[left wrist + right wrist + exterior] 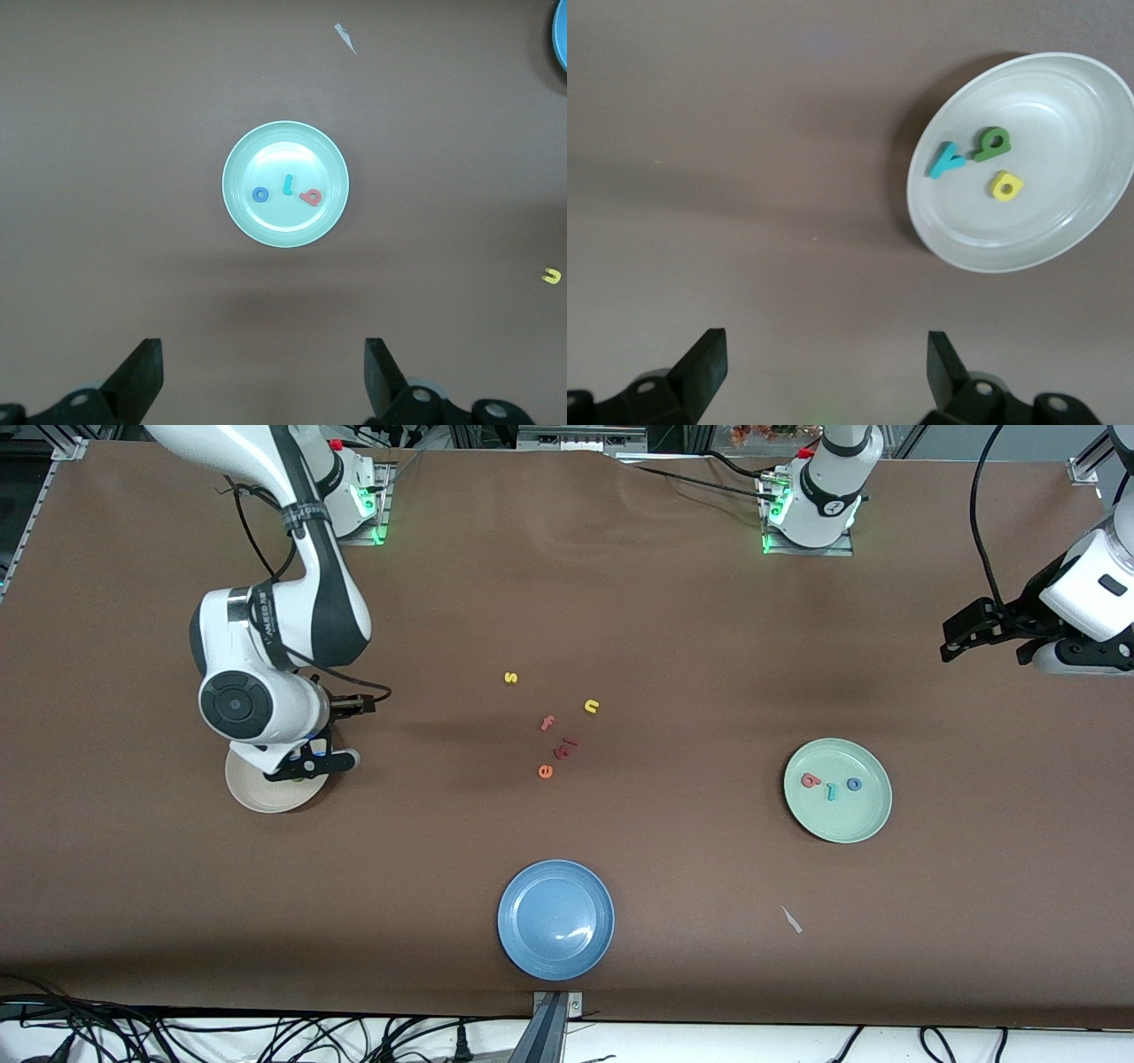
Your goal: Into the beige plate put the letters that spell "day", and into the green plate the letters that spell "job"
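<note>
Letters d, a, y (976,161) fill beige plate (1063,239); j, o, b (285,190) green plate (266,235); both fingers released.

Three plates (555,957), eleven foam letters (510,678)

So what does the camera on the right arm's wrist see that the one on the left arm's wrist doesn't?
Only the right wrist view shows the beige plate holding the teal y, the green d and the yellow a, with the right tool open.

Only the left wrist view shows the green plate holding the blue o, the teal j and the red b, plus a yellow n, the blue plate's edge and the open left tool.

Both show the brown table.
</note>
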Robot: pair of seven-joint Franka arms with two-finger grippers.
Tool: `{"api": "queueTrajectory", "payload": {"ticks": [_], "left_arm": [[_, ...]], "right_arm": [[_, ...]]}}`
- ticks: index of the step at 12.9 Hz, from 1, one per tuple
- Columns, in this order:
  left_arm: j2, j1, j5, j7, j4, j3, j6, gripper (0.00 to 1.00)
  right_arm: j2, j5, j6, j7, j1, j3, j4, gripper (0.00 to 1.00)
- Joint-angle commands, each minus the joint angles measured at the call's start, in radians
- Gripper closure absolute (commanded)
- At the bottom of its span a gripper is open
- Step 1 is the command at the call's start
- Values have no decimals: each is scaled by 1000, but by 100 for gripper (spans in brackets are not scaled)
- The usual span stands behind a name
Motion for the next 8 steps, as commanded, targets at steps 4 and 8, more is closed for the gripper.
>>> {"api": "queueTrajectory", "payload": {"ticks": [4, 8], "left_arm": [[1, -1, 20, 30, 25, 7, -17, 0], [1, 6, 20, 33, 27, 9, -17, 0]], "right_arm": [[-198, -198, -105, 134, -263, 382, -21, 0], [-341, -241, -142, 106, -428, 499, -19, 0]]}}
